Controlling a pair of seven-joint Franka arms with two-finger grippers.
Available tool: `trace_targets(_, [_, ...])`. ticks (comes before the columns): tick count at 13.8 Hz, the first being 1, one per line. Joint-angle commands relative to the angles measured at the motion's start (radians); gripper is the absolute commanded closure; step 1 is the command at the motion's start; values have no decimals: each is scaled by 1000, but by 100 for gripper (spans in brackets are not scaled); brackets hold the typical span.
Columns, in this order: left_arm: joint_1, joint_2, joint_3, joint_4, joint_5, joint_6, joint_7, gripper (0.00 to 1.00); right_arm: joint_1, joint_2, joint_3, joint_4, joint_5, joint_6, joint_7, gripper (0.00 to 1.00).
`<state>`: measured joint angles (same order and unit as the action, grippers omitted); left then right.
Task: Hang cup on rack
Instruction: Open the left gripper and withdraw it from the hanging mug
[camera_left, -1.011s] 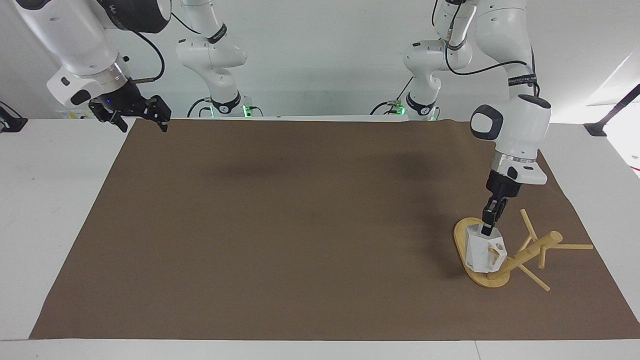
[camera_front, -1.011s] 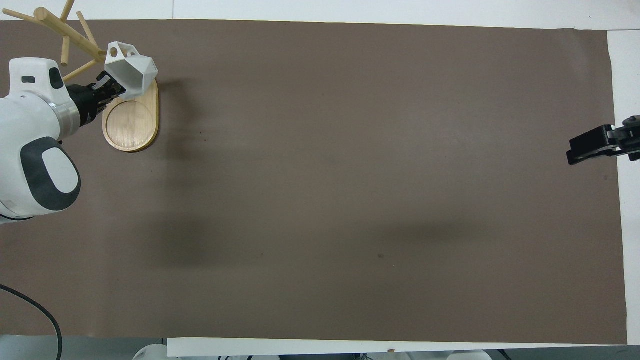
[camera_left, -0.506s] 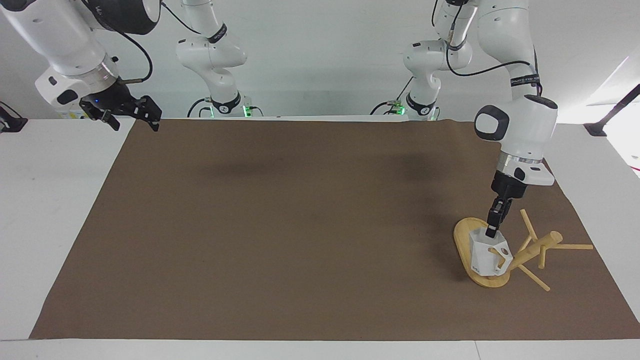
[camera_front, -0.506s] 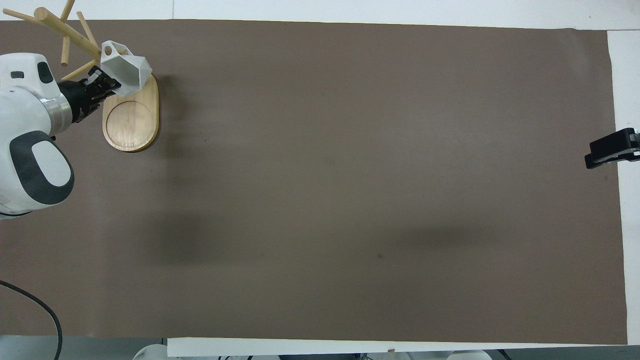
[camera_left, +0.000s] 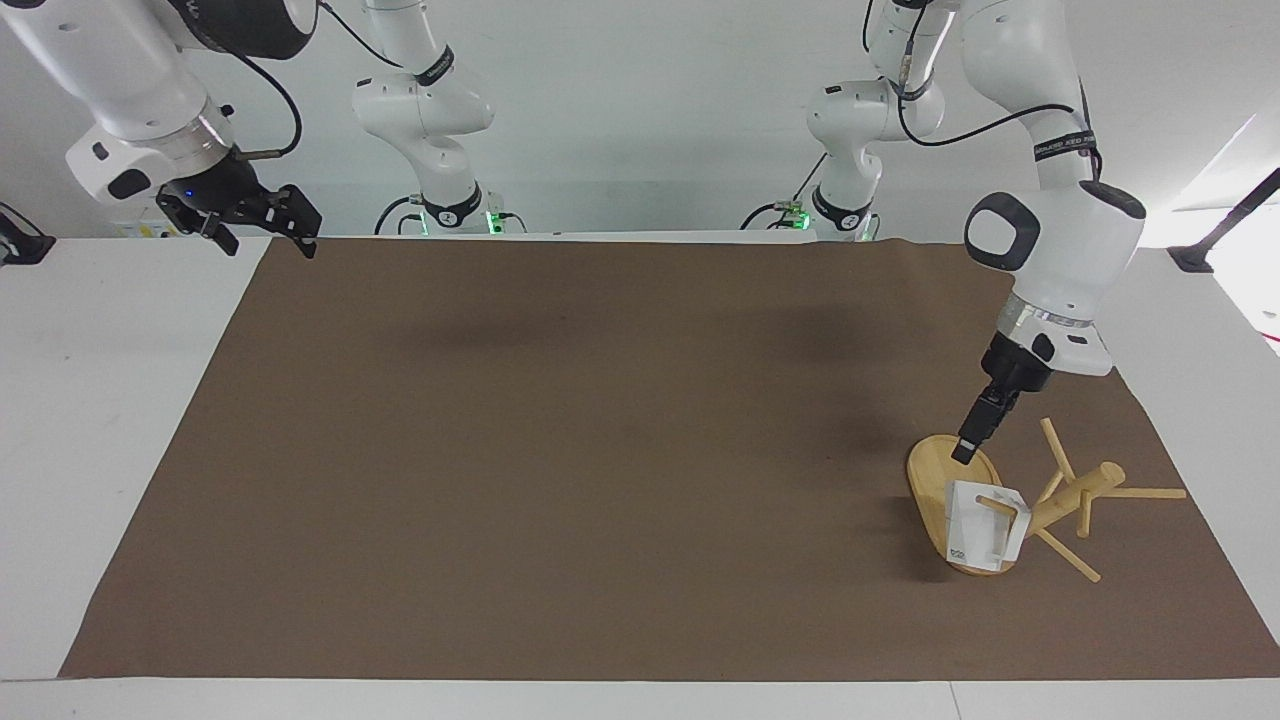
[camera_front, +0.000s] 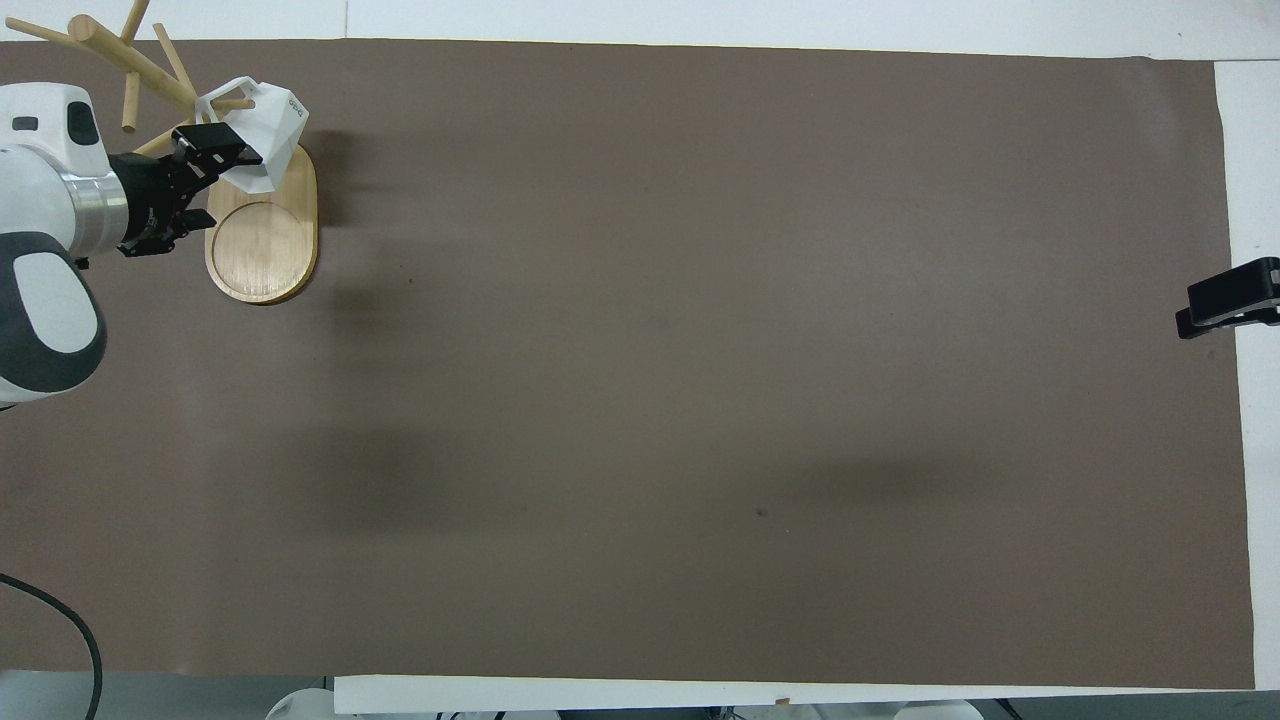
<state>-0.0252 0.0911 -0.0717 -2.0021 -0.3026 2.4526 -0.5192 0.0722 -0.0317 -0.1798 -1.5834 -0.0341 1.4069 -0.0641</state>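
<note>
Facing view: cup (camera_left: 982, 528) hangs by its handle on rack (camera_left: 1060, 497) peg, just below my wide-open left claw (camera_left: 965, 452); right claw (camera_left: 262, 222) waits open.

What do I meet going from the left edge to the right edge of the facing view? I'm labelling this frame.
right gripper, waiting over the table's edge → brown mat → cup on a peg of the rack, with the left gripper just above the cup, clear of it.

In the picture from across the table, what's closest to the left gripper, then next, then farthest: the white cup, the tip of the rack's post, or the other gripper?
1. The cup, hanging on the rack just below the left gripper.
2. The post tip, toward the left arm's table end.
3. The right gripper, over the right arm's end.
</note>
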Motion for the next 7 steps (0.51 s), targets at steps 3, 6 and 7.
trace_targets(3, [48, -108, -2, 89, 135, -371, 22, 0, -12, -19, 2, -32, 16, -6, 10, 0])
trace_targets(6, [41, -105, -5, 263, 270, -727, 98, 0, -25, -20, 3, -35, 17, -12, 10, 0])
trace_targets(7, [39, -108, -3, 313, 272, -821, 158, 0, -20, -17, 3, -36, 16, -12, 13, 0])
